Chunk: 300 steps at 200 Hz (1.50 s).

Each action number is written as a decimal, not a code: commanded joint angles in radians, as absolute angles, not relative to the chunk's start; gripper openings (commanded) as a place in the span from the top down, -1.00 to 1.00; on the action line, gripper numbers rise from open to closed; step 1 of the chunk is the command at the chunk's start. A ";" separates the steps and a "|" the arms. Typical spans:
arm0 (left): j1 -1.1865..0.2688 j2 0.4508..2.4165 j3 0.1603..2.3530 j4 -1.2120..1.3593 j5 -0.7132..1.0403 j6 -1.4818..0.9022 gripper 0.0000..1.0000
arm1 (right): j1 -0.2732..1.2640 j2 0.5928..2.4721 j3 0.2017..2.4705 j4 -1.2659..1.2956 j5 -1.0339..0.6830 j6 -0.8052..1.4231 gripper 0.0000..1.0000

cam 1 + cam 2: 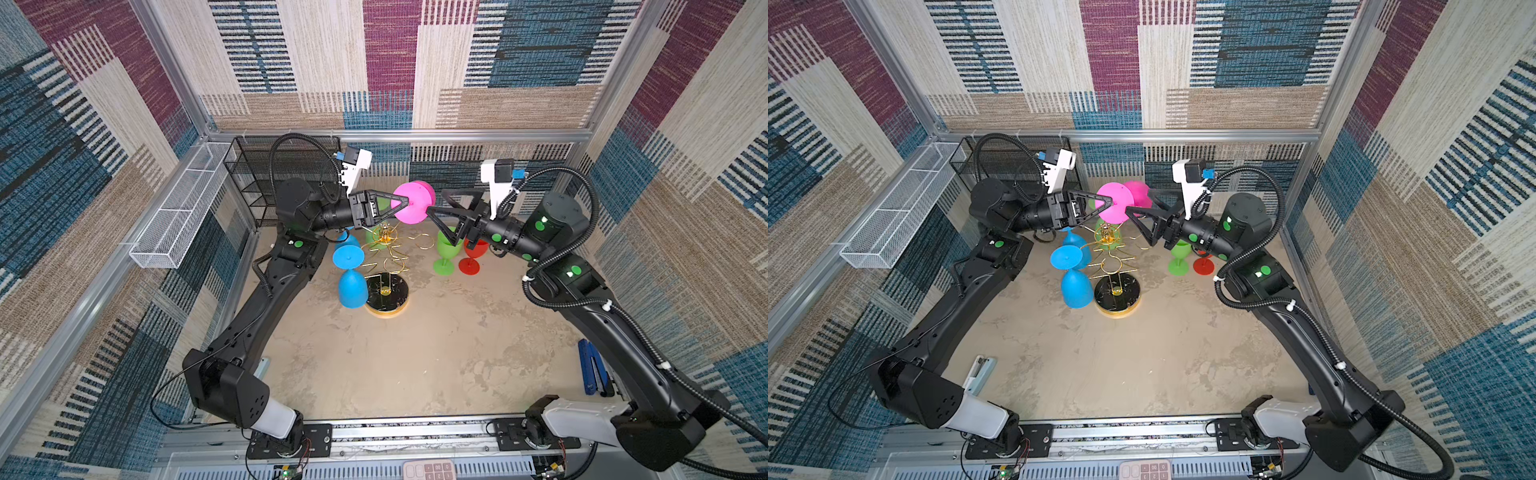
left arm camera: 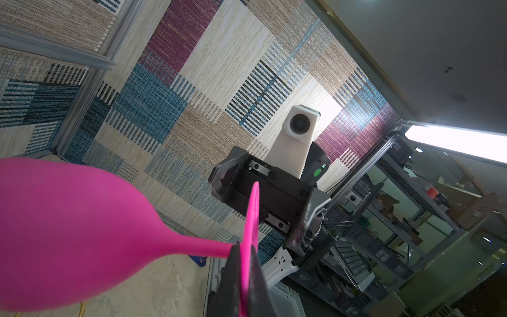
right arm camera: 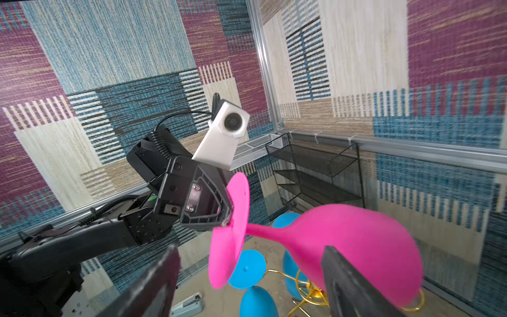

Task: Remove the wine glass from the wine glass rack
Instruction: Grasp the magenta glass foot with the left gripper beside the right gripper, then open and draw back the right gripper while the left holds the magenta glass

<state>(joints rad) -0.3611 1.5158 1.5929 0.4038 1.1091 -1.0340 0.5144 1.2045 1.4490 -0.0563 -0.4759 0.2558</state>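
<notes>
A pink wine glass [image 1: 420,195] [image 1: 1133,195] lies on its side in the air just above the top of the gold wine glass rack [image 1: 384,241] [image 1: 1108,239]. My left gripper [image 1: 406,203] [image 1: 1109,203] [image 2: 246,248] is shut on the rim of the glass's round foot. My right gripper [image 1: 435,201] [image 1: 1138,200] [image 3: 249,254] stands open, one finger on each side of the foot and stem, touching neither. In the right wrist view the pink bowl [image 3: 356,241] hangs over a gold ring. Two blue glasses [image 1: 352,286] hang upside down on the rack's left side.
A green glass [image 1: 446,253] and a red glass [image 1: 473,255] stand upright on the table right of the rack, under my right arm. A black mesh shelf [image 1: 286,166] and a white wire basket [image 1: 183,208] are at the back left. A blue stapler [image 1: 592,370] lies far right.
</notes>
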 commanded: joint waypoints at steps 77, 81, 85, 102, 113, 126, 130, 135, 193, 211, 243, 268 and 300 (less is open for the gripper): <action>-0.359 1.499 1.655 0.231 1.082 -1.009 1.00 | 0.514 1.154 1.178 0.203 -0.373 -0.212 -0.99; -0.359 1.497 1.655 0.228 1.081 -1.008 1.00 | 0.514 1.166 1.178 0.210 -0.379 -0.220 -0.98; -0.359 1.496 1.656 0.225 1.081 -1.009 1.00 | 0.514 1.178 1.179 0.216 -0.385 -0.229 -0.98; -0.359 1.487 1.658 0.206 1.080 -0.999 1.00 | 0.514 1.227 1.189 0.236 -0.401 -0.259 -0.98; -0.359 1.482 1.661 0.185 1.080 -0.988 1.00 | 0.514 1.255 1.197 0.257 -0.413 -0.267 -0.98; -0.359 1.478 1.665 0.155 1.081 -0.972 1.00 | 0.514 1.285 1.207 0.290 -0.421 -0.268 -0.98; -0.359 1.477 1.668 0.148 1.080 -0.967 1.00 | 0.515 1.295 1.210 0.298 -0.422 -0.269 -0.98; -0.359 1.476 1.670 0.139 1.082 -0.963 1.00 | 0.514 1.305 1.217 0.307 -0.422 -0.270 -0.98; -0.356 1.465 1.672 0.116 1.087 -0.960 1.00 | 0.515 1.415 1.275 0.407 -0.446 -0.248 -0.98; -0.356 1.461 1.671 0.114 1.089 -0.963 1.00 | 0.517 1.443 1.289 0.424 -0.465 -0.238 -0.98; -0.356 1.454 1.672 0.112 1.090 -0.966 1.00 | 0.527 1.489 1.322 0.443 -0.471 -0.226 -0.98; -0.355 1.456 1.670 0.123 1.092 -0.978 1.00 | 0.541 1.527 1.364 0.418 -0.477 -0.221 -0.99; -0.354 1.457 1.664 0.142 1.096 -0.991 1.00 | 0.560 1.545 1.376 0.414 -0.467 -0.215 -1.00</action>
<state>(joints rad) -0.3557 1.4601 1.6642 0.0982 1.0798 -0.9703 0.5507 1.5372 1.3628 0.3920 -0.4633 -0.2317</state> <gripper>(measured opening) 0.064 0.993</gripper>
